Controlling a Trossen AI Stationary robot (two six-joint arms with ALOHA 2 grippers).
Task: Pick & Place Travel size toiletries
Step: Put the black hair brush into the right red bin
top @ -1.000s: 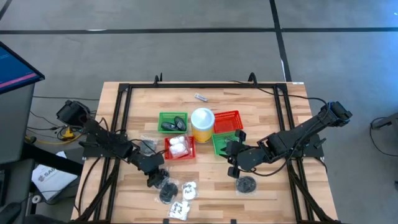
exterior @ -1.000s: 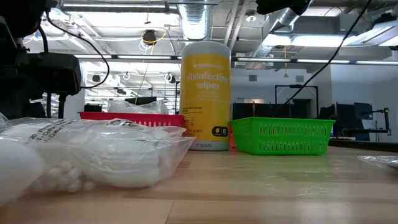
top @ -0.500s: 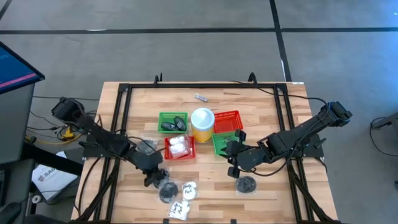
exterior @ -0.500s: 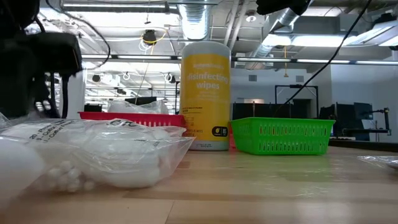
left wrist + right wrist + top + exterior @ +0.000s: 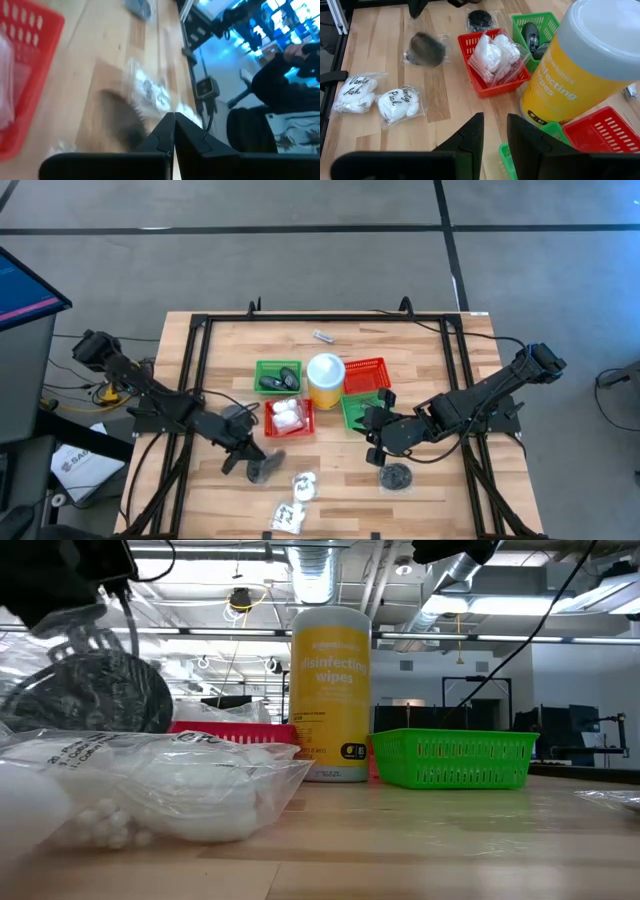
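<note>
My left gripper [image 5: 247, 459] [image 5: 174, 125] is shut on a clear bag with a dark round piece [image 5: 267, 469] [image 5: 95, 692], held above the table's near-left part. In the right wrist view that bag [image 5: 426, 50] shows as a blur. My right gripper [image 5: 374, 448] [image 5: 495, 132] hovers open near the green basket [image 5: 360, 412], with nothing between its fingers. A second dark-piece bag [image 5: 397, 476] lies flat below it. Two white-piece packets [image 5: 303, 486] [image 5: 395, 102] lie near the front edge. A bag of white pieces [image 5: 288, 416] sits in a red basket [image 5: 475, 82]. My left gripper pinches the clear plastic at the bag's upper edge [image 5: 72, 628] between its two shut fingers, which slant downward from the table's left. The bag hangs below the fingers, clear of the table, with the dark round piece [image 5: 95, 692] at its lower part.
A yellow wipes canister [image 5: 325, 380] stands mid-table between a green basket of dark pieces [image 5: 278, 377] and another red basket [image 5: 365, 375]. A small silvery piece [image 5: 322, 336] lies toward the far edge. Another clear bag [image 5: 236, 413] lies by the left arm. A black frame [image 5: 200, 330] rims the table.
My left gripper has risen and drawn a little toward the table's far side, staying shut. It has lifted the dark-piece bag clear of the table, and the bag now hangs below the fingers. My right arm has kept still.
</note>
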